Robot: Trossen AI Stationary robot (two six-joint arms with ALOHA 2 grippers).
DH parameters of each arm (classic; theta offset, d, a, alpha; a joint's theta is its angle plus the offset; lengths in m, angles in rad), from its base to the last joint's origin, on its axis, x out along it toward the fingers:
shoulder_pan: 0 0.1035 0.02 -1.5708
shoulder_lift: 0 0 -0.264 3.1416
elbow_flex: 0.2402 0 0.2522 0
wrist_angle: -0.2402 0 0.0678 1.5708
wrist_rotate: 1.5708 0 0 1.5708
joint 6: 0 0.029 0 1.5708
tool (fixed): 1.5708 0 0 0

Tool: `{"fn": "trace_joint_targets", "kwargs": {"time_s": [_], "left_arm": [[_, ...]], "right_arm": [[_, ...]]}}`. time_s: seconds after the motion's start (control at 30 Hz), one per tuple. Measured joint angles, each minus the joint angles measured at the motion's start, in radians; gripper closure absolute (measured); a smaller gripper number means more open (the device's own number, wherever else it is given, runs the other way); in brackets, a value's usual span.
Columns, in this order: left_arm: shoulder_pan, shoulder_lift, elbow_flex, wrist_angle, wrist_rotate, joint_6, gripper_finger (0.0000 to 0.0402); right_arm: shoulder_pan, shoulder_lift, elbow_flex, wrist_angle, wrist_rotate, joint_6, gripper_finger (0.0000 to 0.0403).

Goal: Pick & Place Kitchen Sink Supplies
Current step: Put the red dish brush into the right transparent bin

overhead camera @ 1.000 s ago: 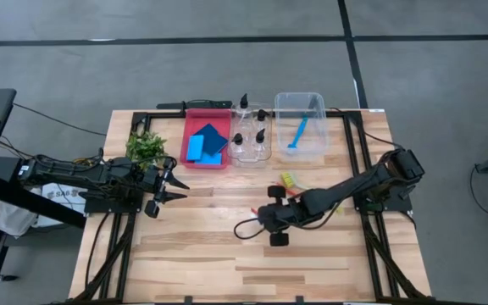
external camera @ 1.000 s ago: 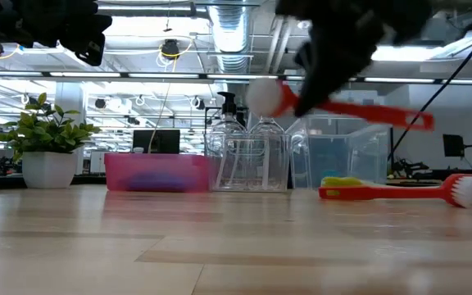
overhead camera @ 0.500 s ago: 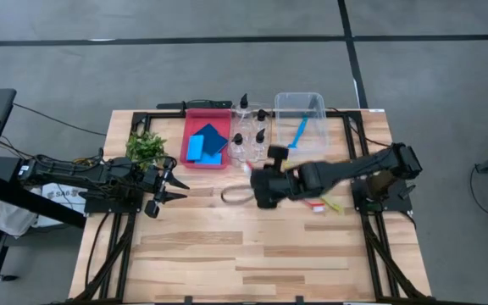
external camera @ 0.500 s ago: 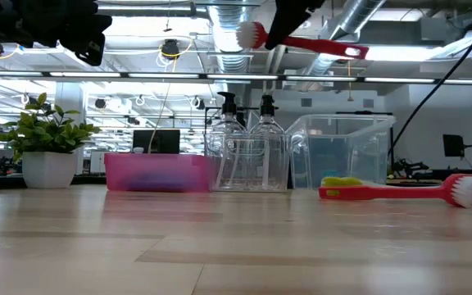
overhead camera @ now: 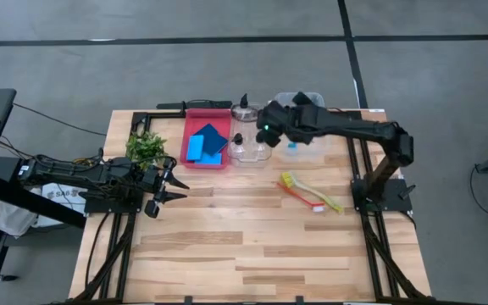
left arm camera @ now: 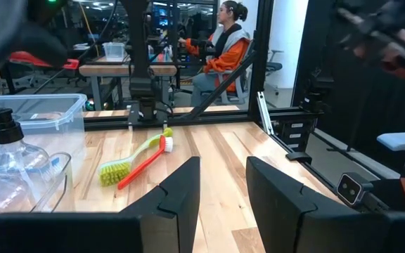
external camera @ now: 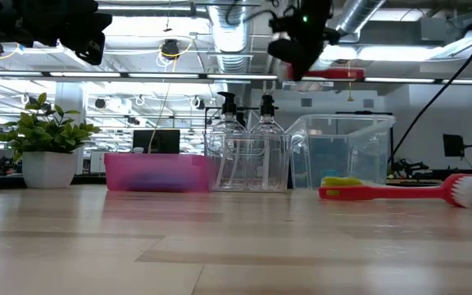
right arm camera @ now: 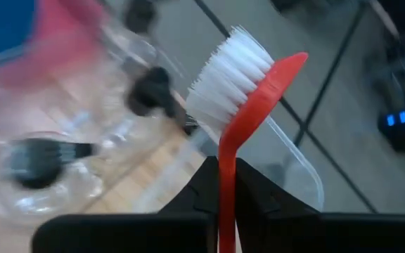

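High view: right gripper (overhead camera: 271, 127) is up over the clear bottles (overhead camera: 251, 144), between the red bin (overhead camera: 195, 161) and clear bin (overhead camera: 316, 146); a second ago it was mid-table.

Right wrist: fingers pinching the red brush (right arm camera: 241, 119).

Left wrist: left gripper (left arm camera: 220, 184) parted, holding nothing, parked by the plant (overhead camera: 146, 146).

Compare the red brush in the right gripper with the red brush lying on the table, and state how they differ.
1. The held red brush is up in the air, clamped in the shut right gripper above the bins; the other red brush lies flat on the table.
2. The held one is alone; the lying one rests against the yellow-green brush.
Both have a thin red handle and white bristles.
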Motion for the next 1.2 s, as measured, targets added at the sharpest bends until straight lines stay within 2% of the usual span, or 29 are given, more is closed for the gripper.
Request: {"fn": "trace_joint_targets", "kwargs": {"time_s": [0.23, 0.57, 0.77, 1.07, 1.2], "left_arm": [[0.000, 0.000, 0.000, 0.000, 0.000, 0.006, 0.0284], [0.000, 0.000, 0.000, 0.000, 0.000, 0.007, 0.0284], [0.000, 0.000, 0.000, 0.000, 0.000, 0.007, 0.0284], [0.000, 0.000, 0.000, 0.000, 0.000, 0.007, 0.0284], [0.000, 0.000, 0.000, 0.000, 0.000, 0.007, 0.0284]], "right_arm": [[-0.107, 0.002, -0.058, -0.019, -0.006, 0.144, 0.0386], [-0.130, 0.002, -0.227, 0.045, 0.016, 0.191, 0.0391], [-0.138, 0.003, -0.239, 0.068, 0.019, 0.191, 0.0369], [-0.136, 0.003, -0.240, 0.083, 0.016, 0.183, 0.0381], [-0.136, 0.003, -0.240, 0.084, 0.016, 0.183, 0.0357]]}}
